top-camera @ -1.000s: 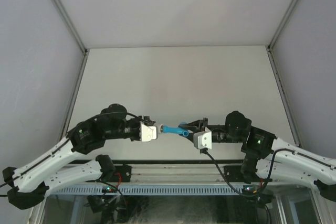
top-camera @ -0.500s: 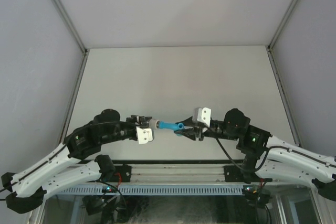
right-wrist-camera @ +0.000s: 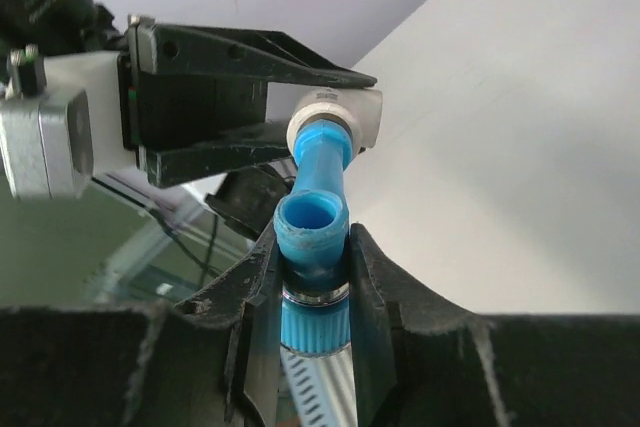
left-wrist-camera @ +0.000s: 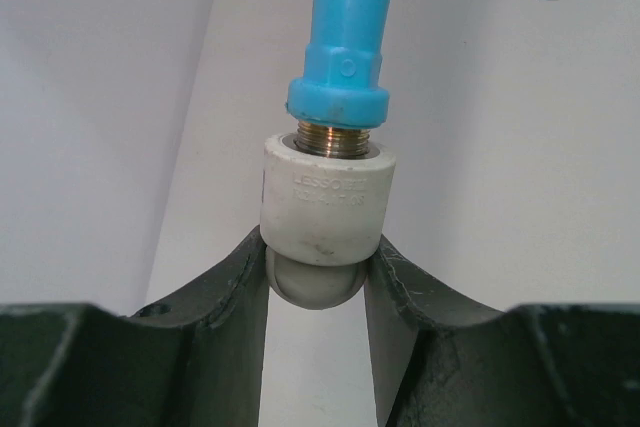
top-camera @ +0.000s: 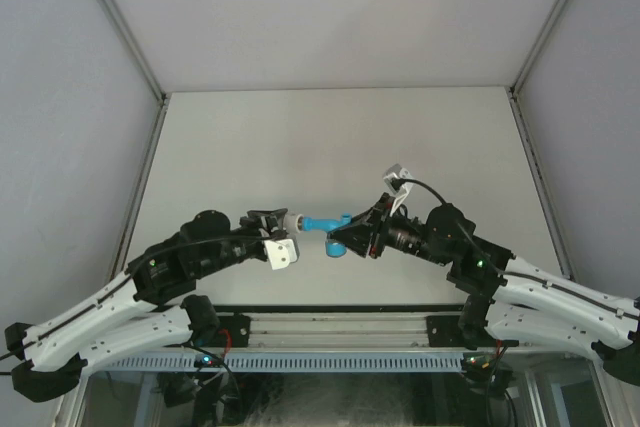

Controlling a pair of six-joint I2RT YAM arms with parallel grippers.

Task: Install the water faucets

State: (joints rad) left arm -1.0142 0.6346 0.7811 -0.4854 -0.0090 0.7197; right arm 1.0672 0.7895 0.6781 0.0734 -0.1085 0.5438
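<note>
The left gripper (left-wrist-camera: pixel 315 269) is clamped on the rounded end of a white-grey fitting (left-wrist-camera: pixel 325 209), held in the air above the near part of the table (top-camera: pixel 330 142), between the two arms. The blue faucet (left-wrist-camera: pixel 346 42) lies level between the grippers, its metal threaded end set into the fitting's mouth, with a band of thread showing between the blue collar and the fitting's rim. The right gripper (right-wrist-camera: pixel 312 282) is clamped on the faucet's other end, its fingers (right-wrist-camera: pixel 372 287) pressed on either side of the body just above the ribbed handle, and the open spout faces that wrist camera.
</note>
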